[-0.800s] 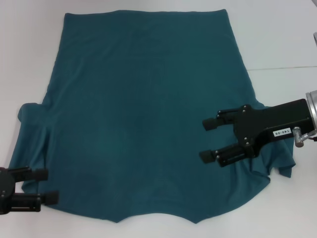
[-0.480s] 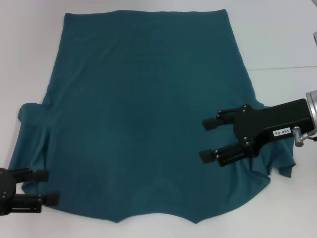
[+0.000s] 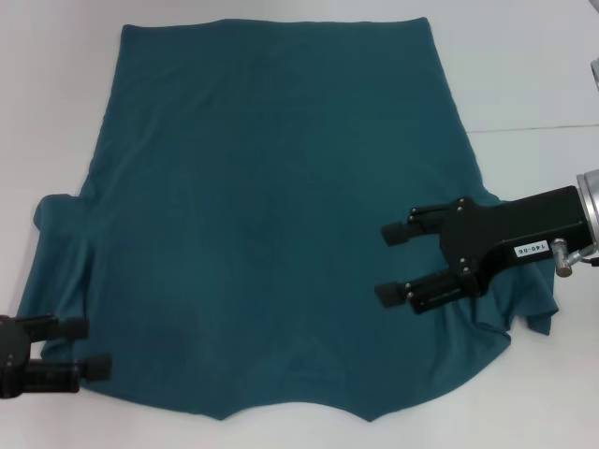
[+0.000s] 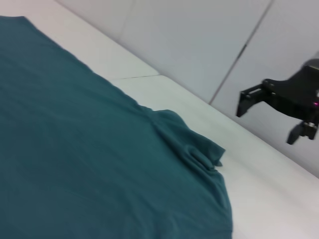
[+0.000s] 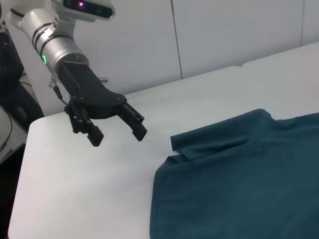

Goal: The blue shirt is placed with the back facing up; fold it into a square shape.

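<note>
The blue shirt [image 3: 271,215] lies spread flat on the white table, plain side up, with its hem at the far side and the collar edge nearest me. My right gripper [image 3: 387,265] hovers open over the shirt's right side, next to the crumpled right sleeve [image 3: 524,299]. At the near left corner, my left gripper [image 3: 87,347] is open just beside the left sleeve [image 3: 56,253], holding nothing. In the right wrist view the left gripper [image 5: 118,136] hangs above bare table, short of the folded sleeve [image 5: 219,135]. In the left wrist view the shirt [image 4: 89,164] fills the near side.
White table [image 3: 533,75] extends on both sides of the shirt, with a seam line [image 3: 533,128] running across on the right. In the left wrist view the right gripper [image 4: 267,122] shows far off, against grey wall panels [image 4: 199,45].
Both grippers have shifted only by a hair; the shirt lies as before.
</note>
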Controlling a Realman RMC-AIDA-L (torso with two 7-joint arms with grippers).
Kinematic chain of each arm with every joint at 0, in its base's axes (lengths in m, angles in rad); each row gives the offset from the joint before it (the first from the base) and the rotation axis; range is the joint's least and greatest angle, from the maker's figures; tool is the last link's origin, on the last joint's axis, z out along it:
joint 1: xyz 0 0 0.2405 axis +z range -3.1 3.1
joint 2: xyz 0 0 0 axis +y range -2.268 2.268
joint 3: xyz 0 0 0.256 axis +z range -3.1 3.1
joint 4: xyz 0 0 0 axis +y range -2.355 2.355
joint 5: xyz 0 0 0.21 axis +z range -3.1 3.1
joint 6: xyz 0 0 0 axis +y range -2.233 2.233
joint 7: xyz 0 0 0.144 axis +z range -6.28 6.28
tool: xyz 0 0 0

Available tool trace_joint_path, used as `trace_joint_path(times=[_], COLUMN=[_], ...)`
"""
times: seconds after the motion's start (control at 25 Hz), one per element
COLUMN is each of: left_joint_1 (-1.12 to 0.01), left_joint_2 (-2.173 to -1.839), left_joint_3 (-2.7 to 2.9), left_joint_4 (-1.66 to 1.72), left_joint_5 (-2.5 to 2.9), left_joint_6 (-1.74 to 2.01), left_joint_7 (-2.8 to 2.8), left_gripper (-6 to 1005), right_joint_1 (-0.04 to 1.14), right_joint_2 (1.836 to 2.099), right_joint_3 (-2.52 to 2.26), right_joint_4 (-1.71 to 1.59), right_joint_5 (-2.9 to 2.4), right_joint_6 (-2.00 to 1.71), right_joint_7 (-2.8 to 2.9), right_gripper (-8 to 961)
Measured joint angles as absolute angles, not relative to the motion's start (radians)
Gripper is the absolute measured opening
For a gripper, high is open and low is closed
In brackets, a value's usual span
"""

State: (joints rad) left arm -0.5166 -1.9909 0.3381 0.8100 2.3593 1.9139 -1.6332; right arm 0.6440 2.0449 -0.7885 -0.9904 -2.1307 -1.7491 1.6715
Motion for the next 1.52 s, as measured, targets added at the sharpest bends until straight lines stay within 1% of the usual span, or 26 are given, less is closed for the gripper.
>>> trace_joint_path(times=[0.4, 0.68, 1.2, 1.52], left_joint_1=[-0.536, -0.537, -0.522, -0.523], left_joint_2=[-1.992, -1.991, -2.017, -2.023], left_joint_3=[0.343, 0.344, 0.416, 0.439], left_joint_4=[0.868, 0.889, 0.883, 0.878], left_joint_5=[2.405, 2.478, 2.567, 2.568], left_joint_6=[1.852, 1.699, 1.427, 1.366], left_joint_7=[-1.895, -2.107, -2.267, -2.274], left_gripper=[932, 932, 930, 929], right_joint_1=[0.661, 0.676, 0.685, 0.68], right_joint_2=[2.045, 2.044, 2.044, 2.046], right_joint_3=[-0.788, -0.797, -0.81, -0.813], right_joint_4=[-0.997, -0.998, -0.999, -0.999], right_joint_5=[-2.131, -2.131, -2.138, -2.14], right_joint_6=[-1.739, -1.728, -1.723, -1.722], right_joint_7=[1.675, 1.675, 1.677, 1.675], right_gripper=[934, 933, 932, 931])
